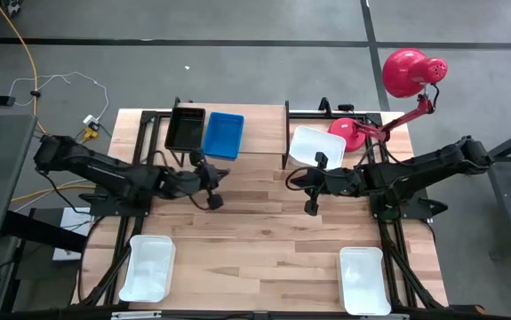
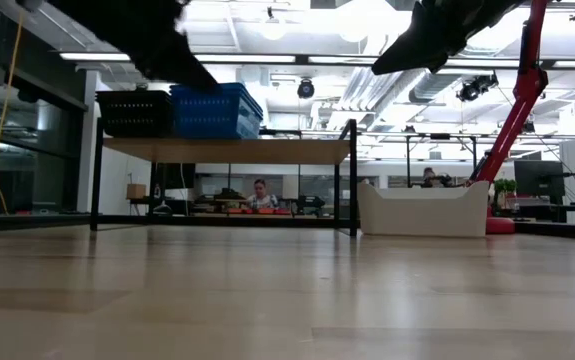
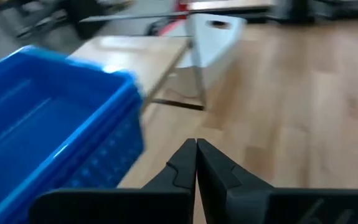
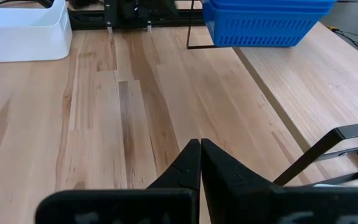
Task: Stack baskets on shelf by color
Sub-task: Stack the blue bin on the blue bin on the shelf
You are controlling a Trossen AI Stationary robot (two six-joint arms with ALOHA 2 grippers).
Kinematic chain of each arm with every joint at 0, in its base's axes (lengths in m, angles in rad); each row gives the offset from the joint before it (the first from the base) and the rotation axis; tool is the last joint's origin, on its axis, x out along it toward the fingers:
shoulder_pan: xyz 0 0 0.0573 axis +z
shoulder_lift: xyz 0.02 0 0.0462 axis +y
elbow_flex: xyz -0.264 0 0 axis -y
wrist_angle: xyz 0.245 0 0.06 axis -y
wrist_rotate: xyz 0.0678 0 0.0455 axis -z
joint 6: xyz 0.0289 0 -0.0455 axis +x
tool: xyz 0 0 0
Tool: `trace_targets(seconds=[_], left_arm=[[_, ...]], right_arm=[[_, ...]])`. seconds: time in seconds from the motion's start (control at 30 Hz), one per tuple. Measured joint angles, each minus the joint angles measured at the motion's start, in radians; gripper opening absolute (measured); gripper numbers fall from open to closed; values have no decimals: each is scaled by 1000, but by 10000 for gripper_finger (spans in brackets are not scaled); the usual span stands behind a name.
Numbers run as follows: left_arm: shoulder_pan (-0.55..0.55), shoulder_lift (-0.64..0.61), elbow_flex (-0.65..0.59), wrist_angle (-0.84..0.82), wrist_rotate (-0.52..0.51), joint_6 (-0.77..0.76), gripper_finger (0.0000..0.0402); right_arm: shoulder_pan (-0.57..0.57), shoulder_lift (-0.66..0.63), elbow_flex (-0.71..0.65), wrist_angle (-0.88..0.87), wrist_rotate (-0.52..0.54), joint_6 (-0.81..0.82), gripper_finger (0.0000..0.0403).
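A black basket (image 1: pixel 187 129) and a blue basket (image 1: pixel 223 135) rest on their bases, side by side, on the light-wood shelf (image 1: pixel 262 133); the low view shows the black basket (image 2: pixel 135 112) and the blue basket (image 2: pixel 215 110) up there too. A white basket (image 1: pixel 315 146) stands on the table just right of the shelf. Two more white baskets lie near the table's near edge, one left (image 1: pixel 147 267) and one right (image 1: pixel 363 280). My left gripper (image 1: pixel 212 197) hovers shut in front of the shelf, beside the blue basket (image 3: pixel 48 124). My right gripper (image 1: pixel 312 203) hovers shut near the white basket.
A red lamp (image 1: pixel 411 71) stands at the far right, its base (image 1: pixel 348 132) behind the white basket. The shelf's black metal legs (image 2: pixel 352 180) stand on the table. Bare wood (image 1: pixel 255 240) lies between the grippers and the near baskets. People sit in the room behind (image 2: pixel 260 190).
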Motion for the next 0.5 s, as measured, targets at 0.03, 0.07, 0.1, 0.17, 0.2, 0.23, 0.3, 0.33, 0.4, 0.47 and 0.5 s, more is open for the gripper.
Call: trace_targets(seconds=[0.03,0.07,0.1,0.17,0.2,0.23,0.3,0.33,0.4,0.47,0.5], left_arm=[[0,26,-5,29,-37,-29,0],[1,53,-9,56,-66,-50,0],[1,82,-11,76,-87,-69,0],[0,139,-12,116,-124,-109,0],[-2,161,-12,130,-143,-127,0],[-6,182,-12,146,-164,-144,0],[-19,216,-12,165,-223,-184,0],[-27,228,-12,172,-256,-207,0],[-49,242,-12,176,-338,-253,0],[-71,248,-12,176,-427,-291,0],[-80,248,-12,176,-465,-300,0]], right_arm=[[0,0,0,0,0,0,0],[0,0,0,0,0,0,0],[0,0,0,0,0,0,0],[0,0,0,0,0,0,0],[0,0,0,0,0,0,0],[0,0,0,0,0,0,0],[0,0,0,0,0,0,0],[0,0,0,0,0,0,0],[0,0,0,-1,0,-6,0],[0,0,0,-2,0,-10,0],[0,0,0,-1,1,-14,0]])
